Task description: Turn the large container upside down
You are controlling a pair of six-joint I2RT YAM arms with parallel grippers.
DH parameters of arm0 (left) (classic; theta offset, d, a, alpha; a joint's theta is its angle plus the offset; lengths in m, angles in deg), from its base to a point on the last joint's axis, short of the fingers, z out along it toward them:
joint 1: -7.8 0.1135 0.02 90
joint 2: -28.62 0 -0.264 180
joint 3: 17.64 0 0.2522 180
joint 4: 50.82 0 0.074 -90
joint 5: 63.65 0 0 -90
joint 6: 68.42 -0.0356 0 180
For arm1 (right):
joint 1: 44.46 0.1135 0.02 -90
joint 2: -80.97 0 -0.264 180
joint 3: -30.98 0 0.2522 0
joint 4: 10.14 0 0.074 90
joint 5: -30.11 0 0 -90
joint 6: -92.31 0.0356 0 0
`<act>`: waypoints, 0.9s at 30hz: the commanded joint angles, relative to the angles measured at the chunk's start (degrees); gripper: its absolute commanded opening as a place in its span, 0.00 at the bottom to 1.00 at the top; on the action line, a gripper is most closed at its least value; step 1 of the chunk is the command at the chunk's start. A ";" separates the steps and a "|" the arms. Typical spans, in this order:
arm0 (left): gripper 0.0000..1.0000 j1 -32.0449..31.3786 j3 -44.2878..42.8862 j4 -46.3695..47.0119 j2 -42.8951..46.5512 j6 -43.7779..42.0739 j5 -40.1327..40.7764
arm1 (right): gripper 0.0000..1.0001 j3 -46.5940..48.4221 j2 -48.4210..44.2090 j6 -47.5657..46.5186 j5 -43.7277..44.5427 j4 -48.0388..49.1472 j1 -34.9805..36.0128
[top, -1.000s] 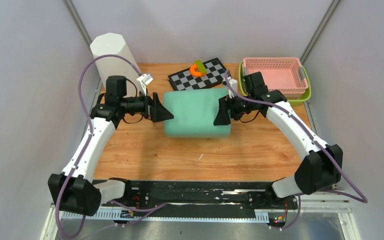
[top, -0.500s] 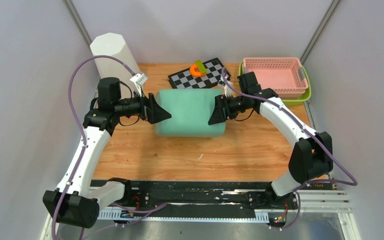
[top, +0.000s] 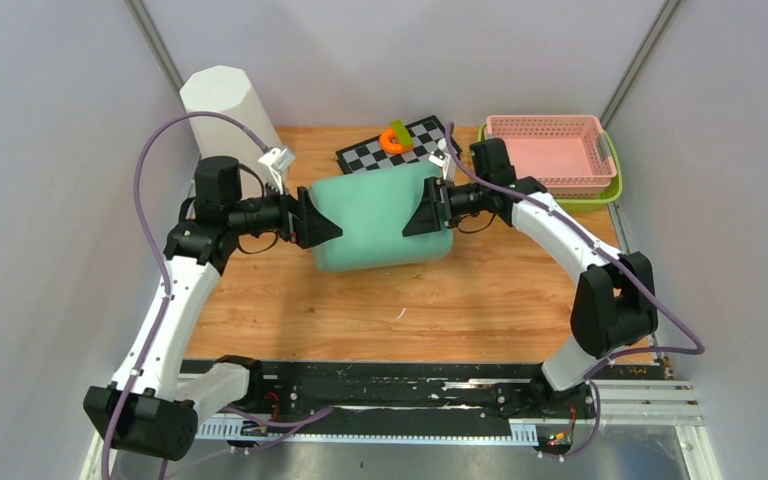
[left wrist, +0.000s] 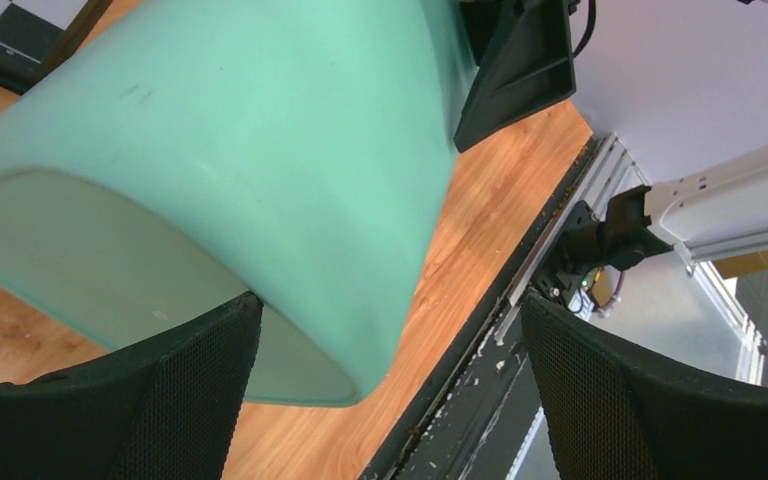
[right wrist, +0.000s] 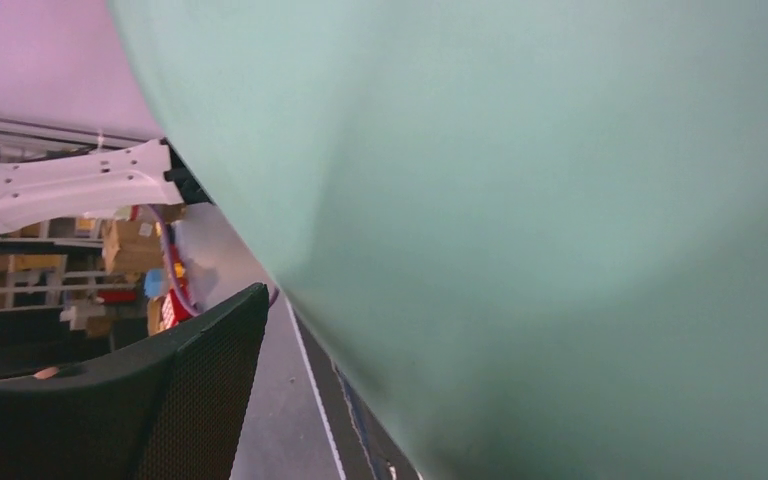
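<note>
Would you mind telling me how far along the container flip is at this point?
Done: the left gripper and right gripper have their jaws set against opposite ends of the large green container. In hand: it sits skewed between them, apparently partly off the wooden table. Left: the turn-over itself and setting it down.

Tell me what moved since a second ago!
The green container turned: its right end swung toward the back, and the whole thing slid a little left on the wooden table. The right gripper went back with that end. The left gripper drew slightly left at the other end. The white cylinder, checkerboard and pink basket stayed put.
</note>
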 commanded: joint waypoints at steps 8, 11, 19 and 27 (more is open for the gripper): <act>1.00 -1.66 -4.51 4.23 1.41 1.94 -3.46 | 0.76 -2.51 1.85 6.95 -11.56 13.01 3.55; 1.00 -1.66 -5.25 4.11 1.58 2.48 -2.89 | 0.76 -2.25 2.41 7.43 -11.73 13.22 3.69; 1.00 -1.67 -7.00 0.50 2.05 1.35 1.83 | 0.78 -1.97 5.17 10.26 -12.60 16.61 4.91; 1.00 -1.66 -7.80 -3.19 2.60 -0.85 5.65 | 0.80 -2.31 9.39 16.44 -14.53 25.00 6.25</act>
